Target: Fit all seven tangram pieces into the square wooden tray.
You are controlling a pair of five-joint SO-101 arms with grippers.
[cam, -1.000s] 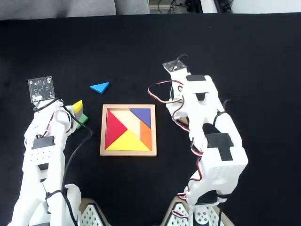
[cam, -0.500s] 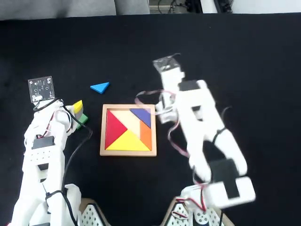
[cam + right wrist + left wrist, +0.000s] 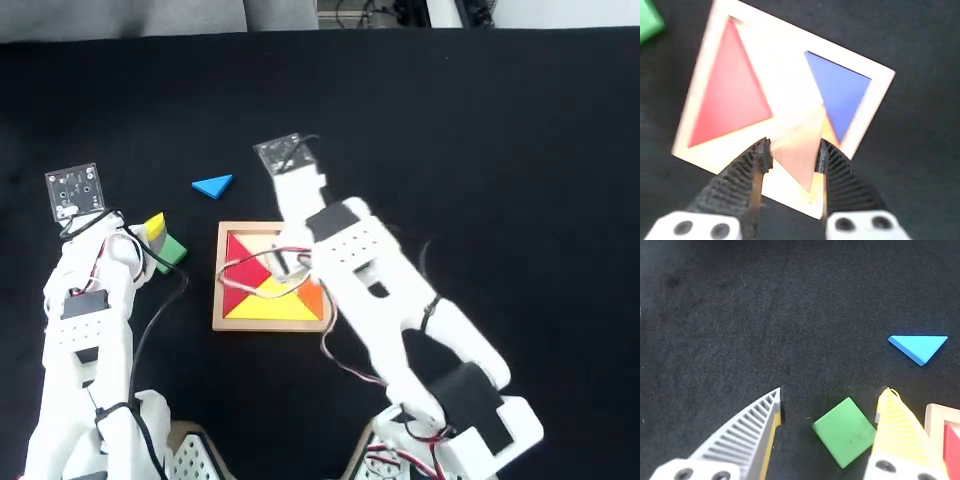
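One pale orange piece [image 3: 796, 142], pinched in the right gripper [image 3: 792, 150] over the tray [image 3: 872, 100], may wedge against the blue triangle [image 3: 840, 95] if lowered askew.

A robotics lab or workshop — a desk [image 3: 520, 120] under black cloth, white left arm [image 3: 88, 320] and right arm [image 3: 390, 290] with bare wiring, cables [image 3: 400, 12] behind.

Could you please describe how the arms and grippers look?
The left arm and right arm are white plastic with black servo blocks and loose red, white and black cables. The left gripper has whitish and yellow ribbed fingers; the right gripper black ones.
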